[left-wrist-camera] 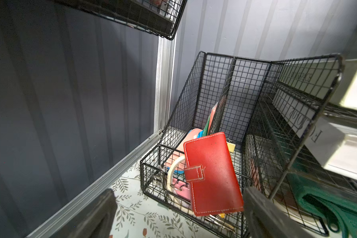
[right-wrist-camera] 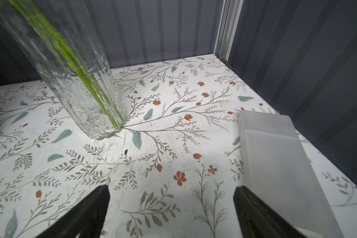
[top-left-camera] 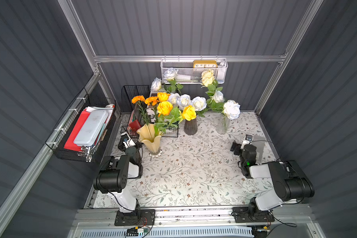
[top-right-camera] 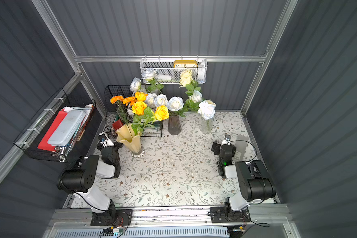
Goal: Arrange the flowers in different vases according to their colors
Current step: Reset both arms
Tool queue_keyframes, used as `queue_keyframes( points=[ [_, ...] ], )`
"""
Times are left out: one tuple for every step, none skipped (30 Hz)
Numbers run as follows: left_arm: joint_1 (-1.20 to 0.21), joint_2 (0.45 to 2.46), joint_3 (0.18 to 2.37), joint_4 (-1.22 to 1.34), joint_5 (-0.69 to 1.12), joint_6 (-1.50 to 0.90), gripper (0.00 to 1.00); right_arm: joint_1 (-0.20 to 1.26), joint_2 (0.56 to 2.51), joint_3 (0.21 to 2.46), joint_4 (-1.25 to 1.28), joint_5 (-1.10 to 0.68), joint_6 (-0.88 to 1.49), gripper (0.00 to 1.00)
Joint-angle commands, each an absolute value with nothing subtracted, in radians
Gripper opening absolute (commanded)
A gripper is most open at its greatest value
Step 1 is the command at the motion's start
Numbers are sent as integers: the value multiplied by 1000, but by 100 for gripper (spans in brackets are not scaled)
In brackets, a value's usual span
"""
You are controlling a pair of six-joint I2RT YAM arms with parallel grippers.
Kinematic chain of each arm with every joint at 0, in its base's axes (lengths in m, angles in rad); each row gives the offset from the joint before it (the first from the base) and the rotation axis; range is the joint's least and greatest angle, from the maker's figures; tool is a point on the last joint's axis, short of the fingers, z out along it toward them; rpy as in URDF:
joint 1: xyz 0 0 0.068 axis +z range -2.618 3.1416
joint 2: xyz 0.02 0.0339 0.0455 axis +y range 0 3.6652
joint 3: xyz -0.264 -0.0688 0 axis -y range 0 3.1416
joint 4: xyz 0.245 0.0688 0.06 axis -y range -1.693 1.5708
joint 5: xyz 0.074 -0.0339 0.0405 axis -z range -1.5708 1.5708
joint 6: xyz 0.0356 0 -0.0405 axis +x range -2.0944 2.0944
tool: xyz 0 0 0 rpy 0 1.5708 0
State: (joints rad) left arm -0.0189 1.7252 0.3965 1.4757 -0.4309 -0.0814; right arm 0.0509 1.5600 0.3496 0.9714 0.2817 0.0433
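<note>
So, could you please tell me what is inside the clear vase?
Green stems stand in the clear vase, reaching its base; their roses rise above the rim. The textured glass blurs them, so the stem count is unclear.

We see the counter [top-left-camera: 194,175] brightly lit from above, while the ribbed walls [top-left-camera: 29,82] stay dim. Straight rails [top-left-camera: 186,58] bow toward the edges in both top views. In its wrist view the right hand [right-wrist-camera: 171,187] blurs near the lens, and the clear vase [right-wrist-camera: 80,82] glints.

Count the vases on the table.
3: cream-yellow vase at the left, nearest the front; dark ribbed vase at the middle back; clear glass vase at the back right. None appear hidden.
</note>
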Motion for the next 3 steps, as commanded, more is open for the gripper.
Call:
queue_keyframes(
  points=[
    [-14, 1710, 414, 1474, -441, -95, 99, 49, 1565, 366, 974, 294, 43, 99],
    [-14, 1710, 414, 1474, -440, -95, 99, 49, 1564, 364, 976, 294, 43, 99],
    [-14, 1710, 414, 1474, -440, -95, 99, 48, 1563, 365, 973, 295, 43, 99]
  ],
)
